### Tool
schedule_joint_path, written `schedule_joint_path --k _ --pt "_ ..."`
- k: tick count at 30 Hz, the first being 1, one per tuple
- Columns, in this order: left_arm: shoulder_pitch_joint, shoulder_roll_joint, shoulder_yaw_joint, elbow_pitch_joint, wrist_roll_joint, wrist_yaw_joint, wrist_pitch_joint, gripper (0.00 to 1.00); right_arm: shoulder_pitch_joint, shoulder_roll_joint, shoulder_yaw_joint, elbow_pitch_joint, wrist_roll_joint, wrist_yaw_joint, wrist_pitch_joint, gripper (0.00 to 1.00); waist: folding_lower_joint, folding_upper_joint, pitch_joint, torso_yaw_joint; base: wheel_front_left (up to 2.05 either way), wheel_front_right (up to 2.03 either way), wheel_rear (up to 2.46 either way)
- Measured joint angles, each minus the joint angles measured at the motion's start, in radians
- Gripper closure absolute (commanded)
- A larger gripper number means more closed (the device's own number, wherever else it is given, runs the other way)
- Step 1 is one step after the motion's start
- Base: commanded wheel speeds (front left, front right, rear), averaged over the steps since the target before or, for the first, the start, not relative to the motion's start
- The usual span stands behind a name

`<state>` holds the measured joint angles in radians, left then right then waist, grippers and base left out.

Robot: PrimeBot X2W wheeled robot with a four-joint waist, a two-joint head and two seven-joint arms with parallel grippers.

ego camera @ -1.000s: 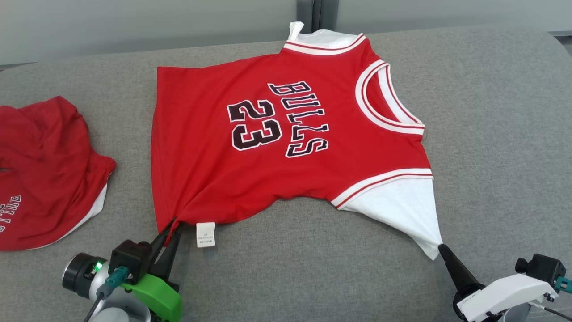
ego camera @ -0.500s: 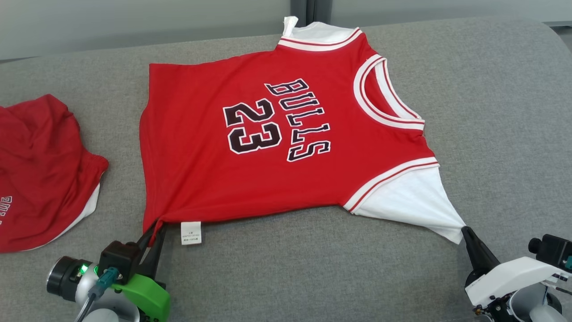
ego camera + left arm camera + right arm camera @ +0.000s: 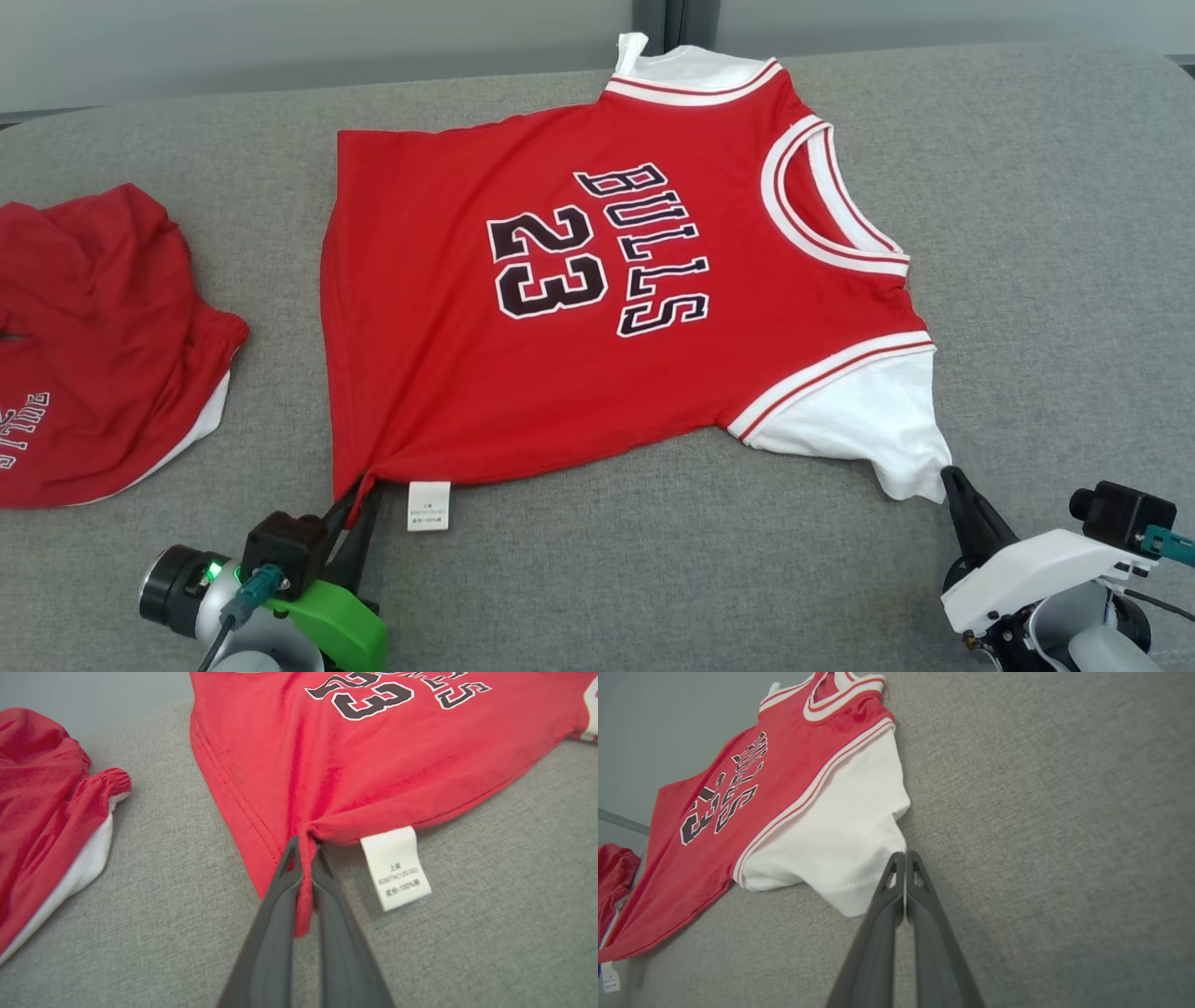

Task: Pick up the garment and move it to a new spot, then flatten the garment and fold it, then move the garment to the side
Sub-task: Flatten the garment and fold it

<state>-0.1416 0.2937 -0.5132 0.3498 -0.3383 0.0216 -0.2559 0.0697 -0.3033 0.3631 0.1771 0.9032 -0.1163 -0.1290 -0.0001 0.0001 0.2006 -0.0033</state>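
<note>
jersey (image 3: 579, 373): red body, white sleeves – white-and-red striped trim, black "BULLS 23" edged in white
label (image 3: 428, 505): white, grey print
second garment (image 3: 93, 345): red, white lining
surface (image 3: 1027, 233): grey weave
left gripper (image 3: 362, 485): dark jaws, green housing
right gripper (image 3: 948, 474): dark jaws, white housing

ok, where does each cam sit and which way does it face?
Head: up on the head, facing forward and down at the jersey on the grey surface; left pincer lower left, right pincer lower right.
Left wrist: on that wrist, looking along its fingers, shut on the red hem beside the tag.
Right wrist: on that wrist, looking along its fingers, shut on the white sleeve.
Shared: all three show the jersey's 23.
</note>
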Motion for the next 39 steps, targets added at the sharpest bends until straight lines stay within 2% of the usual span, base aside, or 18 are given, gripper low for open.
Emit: schedule_joint_path --k 1,2,3,9,13,15,16,23,30,35,39 --pt "0.000 -0.002 0.004 0.000 0.000 -0.001 0.000 0.15 -0.006 0.002 0.000 0.000 -0.007 0.000 -0.008 1.00 0.0000 0.0000 0.000 0.000 0.00 0.00 0.00" --pt "0.000 -0.007 0.011 0.000 0.000 -0.004 0.000 0.03 -0.011 0.003 0.002 0.001 -0.016 0.000 -0.016 1.00 0.0000 0.0000 -0.001 0.001 0.00 0.00 0.00" --pt "0.000 -0.013 0.021 0.001 -0.002 -0.005 0.000 0.00 -0.017 0.002 0.007 0.004 -0.033 0.000 -0.022 1.00 0.0000 0.0000 -0.001 0.001 0.00 0.00 0.00" --pt "0.000 -0.040 0.039 0.032 -0.025 -0.030 0.000 0.00 -0.044 -0.002 0.016 0.031 -0.091 -0.004 -0.052 0.99 0.0000 0.0000 -0.002 0.004 0.00 0.00 0.00" --pt "-0.001 -0.053 0.044 0.055 -0.025 -0.040 0.000 0.00 -0.044 -0.014 0.039 0.070 -0.146 -0.008 -0.052 0.67 0.0000 0.0000 -0.002 0.007 0.00 0.00 0.00" --pt "-0.001 -0.054 0.053 0.064 -0.025 -0.041 0.000 0.00 -0.044 -0.018 0.040 0.077 -0.168 -0.009 -0.056 0.19 0.0000 0.0000 -0.002 0.009 0.00 0.00 0.00" --pt "-0.001 -0.054 0.056 0.066 -0.025 -0.046 0.000 0.00 -0.044 -0.021 0.041 0.079 -0.178 -0.009 -0.056 0.00 0.0000 0.0000 -0.002 0.010 0.00 0.00 0.00" --pt "0.000 -0.067 0.097 0.062 -0.030 -0.049 0.000 0.00 -0.040 -0.056 -0.002 0.067 -0.228 -0.009 -0.094 0.00 0.0000 0.0000 -0.015 0.023 0.00 0.00 0.00" --pt "0.060 -0.106 0.159 -0.012 -0.091 -0.049 0.000 0.00 -0.012 -0.077 -0.047 -0.012 -0.281 -0.009 -0.119 0.00 0.0000 0.0000 -0.050 0.036 0.00 0.00 0.00" --pt "0.083 -0.128 0.201 -0.077 -0.109 -0.049 0.000 0.00 -0.010 -0.058 -0.089 -0.060 -0.325 -0.009 -0.123 0.00 0.0001 0.0000 -0.068 0.051 0.00 0.00 0.00" --pt "0.083 -0.156 0.226 -0.101 -0.119 -0.039 0.000 0.00 -0.006 0.001 -0.198 -0.111 -0.395 -0.009 -0.123 0.00 0.0001 0.0000 -0.080 0.071 0.00 0.00 0.00"
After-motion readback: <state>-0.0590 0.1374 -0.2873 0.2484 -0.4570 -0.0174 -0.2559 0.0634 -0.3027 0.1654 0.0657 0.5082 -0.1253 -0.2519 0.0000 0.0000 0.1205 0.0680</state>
